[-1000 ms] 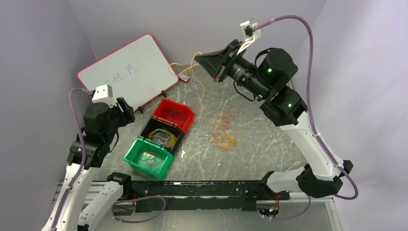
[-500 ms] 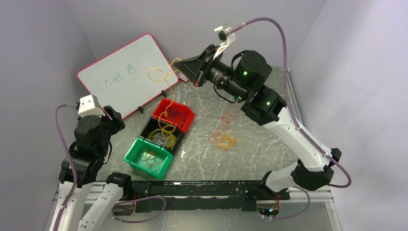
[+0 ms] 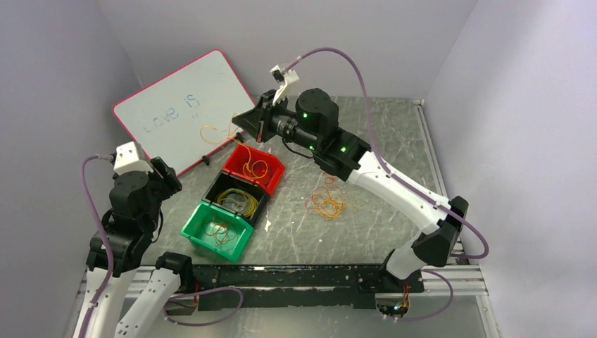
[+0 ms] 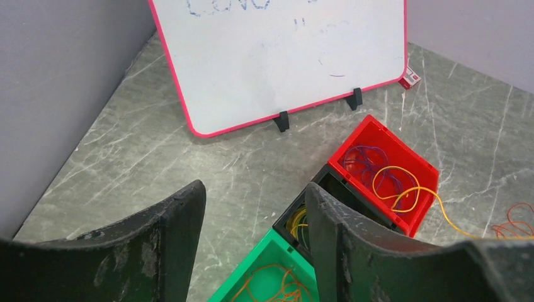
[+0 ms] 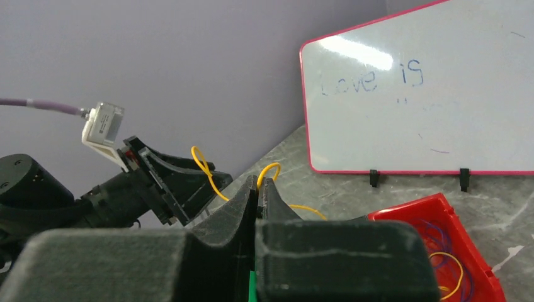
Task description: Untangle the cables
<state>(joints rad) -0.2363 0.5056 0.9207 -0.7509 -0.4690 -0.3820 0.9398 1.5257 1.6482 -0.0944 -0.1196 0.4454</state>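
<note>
My right gripper (image 3: 237, 121) hangs above the back of the red bin (image 3: 276, 169), shut on a thin yellow cable (image 3: 211, 132). That cable loops out past the fingertips (image 5: 267, 168) and trails down into the red bin, over the purple loops there (image 4: 403, 189). A tangle of orange and yellow cables (image 3: 327, 201) lies on the table right of the bins. Far to the left, my left gripper (image 3: 171, 177) is held high and open, with nothing between its fingers (image 4: 182, 229).
Three bins stand in a diagonal row: red, black (image 3: 220, 185) and green (image 3: 200, 237), each holding loose loops. A pink-rimmed whiteboard (image 3: 176, 105) leans at the back left. Purple walls close in on three sides.
The right arm has swung left from the back middle of the table to the red bin, carrying the yellow cable. The left arm moved slightly left and toward the front, its jaws unchanged.
</note>
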